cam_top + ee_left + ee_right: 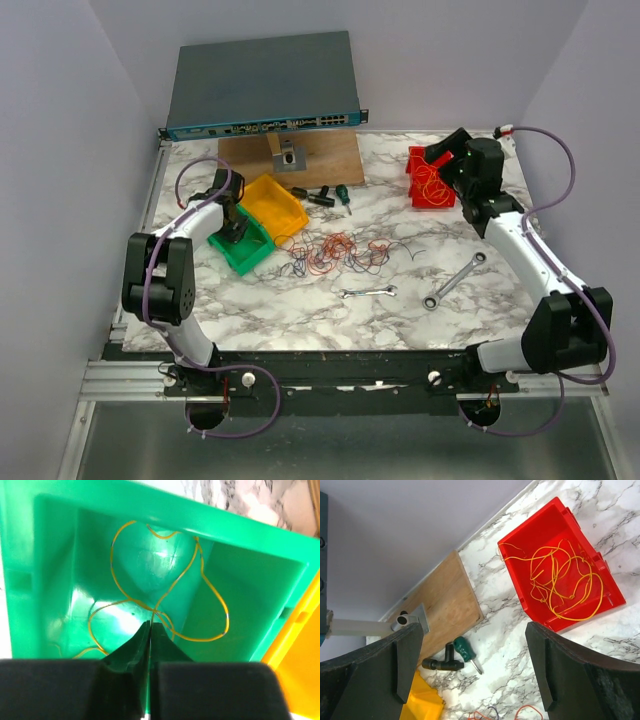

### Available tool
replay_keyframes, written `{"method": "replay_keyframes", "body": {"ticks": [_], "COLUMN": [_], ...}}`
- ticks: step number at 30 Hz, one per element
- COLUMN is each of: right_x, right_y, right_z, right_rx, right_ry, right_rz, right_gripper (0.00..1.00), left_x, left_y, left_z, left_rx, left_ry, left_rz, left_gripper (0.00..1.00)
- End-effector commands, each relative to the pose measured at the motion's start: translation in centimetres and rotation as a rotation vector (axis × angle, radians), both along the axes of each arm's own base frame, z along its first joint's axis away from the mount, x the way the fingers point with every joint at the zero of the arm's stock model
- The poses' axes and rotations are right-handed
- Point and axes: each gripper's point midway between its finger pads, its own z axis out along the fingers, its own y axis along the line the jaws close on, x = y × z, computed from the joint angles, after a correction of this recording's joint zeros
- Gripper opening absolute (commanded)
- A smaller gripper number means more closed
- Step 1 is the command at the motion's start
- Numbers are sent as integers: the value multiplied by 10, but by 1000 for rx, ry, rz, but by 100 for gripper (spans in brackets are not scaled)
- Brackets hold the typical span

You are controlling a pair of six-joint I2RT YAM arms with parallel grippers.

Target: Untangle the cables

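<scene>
A tangle of orange, red and dark cables lies on the marble table in the middle. My left gripper reaches down into the green bin. In the left wrist view its jaws are shut on a yellow cable that loops over the floor of the green bin. My right gripper hovers by the red bin; in the right wrist view it is open and empty. Several yellow cables lie in the red bin.
A yellow bin stands beside the green one. A green screwdriver and a black tool lie behind the tangle. Two wrenches lie in front. A wooden board and a network switch sit at the back.
</scene>
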Motion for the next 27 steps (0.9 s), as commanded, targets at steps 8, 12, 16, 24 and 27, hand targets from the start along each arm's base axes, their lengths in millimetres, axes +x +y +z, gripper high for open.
{"method": "replay_keyframes", "body": {"ticks": [8, 12, 16, 24, 27], "right_x": [-24, -31, -41, -116, -143], "right_y": [-3, 2, 20, 142, 194], "right_z": [-2, -4, 1, 29, 14], "right_rx": [-19, -18, -30, 37, -41], "right_ry": [-2, 11, -7, -220, -225], "right_rz": [24, 62, 192, 961, 1096], "right_gripper": [94, 94, 94, 94, 94], "left_x": [-8, -23, -41, -64, -71], "left_y": [34, 29, 18, -38, -57], "left_z": [83, 115, 145, 244, 272], "left_rx": [245, 237, 225, 205, 152], "left_ry": [-184, -254, -331, -614, -690], "left_rz": [50, -11, -89, -439, -550], "left_gripper": [0, 0, 0, 0, 0]}}
